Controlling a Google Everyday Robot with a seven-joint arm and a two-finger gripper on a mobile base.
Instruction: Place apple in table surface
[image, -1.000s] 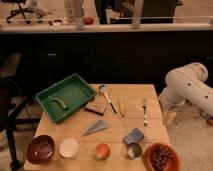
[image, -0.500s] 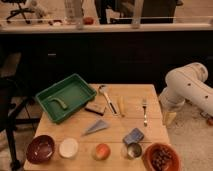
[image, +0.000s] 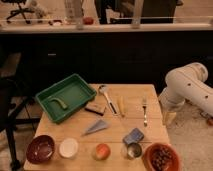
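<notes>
The apple (image: 102, 151), small and orange-red with a paler patch, rests on the table surface (image: 131, 116) near its front edge, between a white bowl (image: 68, 147) and a small metal cup (image: 133, 150). My white arm (image: 187, 89) comes in from the right. Its gripper (image: 168, 117) hangs just off the table's right edge, pointing down, open and with nothing in it. It is well apart from the apple, to the right of it and further back.
A green tray (image: 66, 96) holding a greenish item sits at the back left. A spatula (image: 106, 96), wooden utensils and a fork (image: 145, 110) lie mid-table. Along the front stand a dark red bowl (image: 40, 148), a blue-grey packet (image: 133, 135) and an orange-brown bowl (image: 161, 157) of reddish bits.
</notes>
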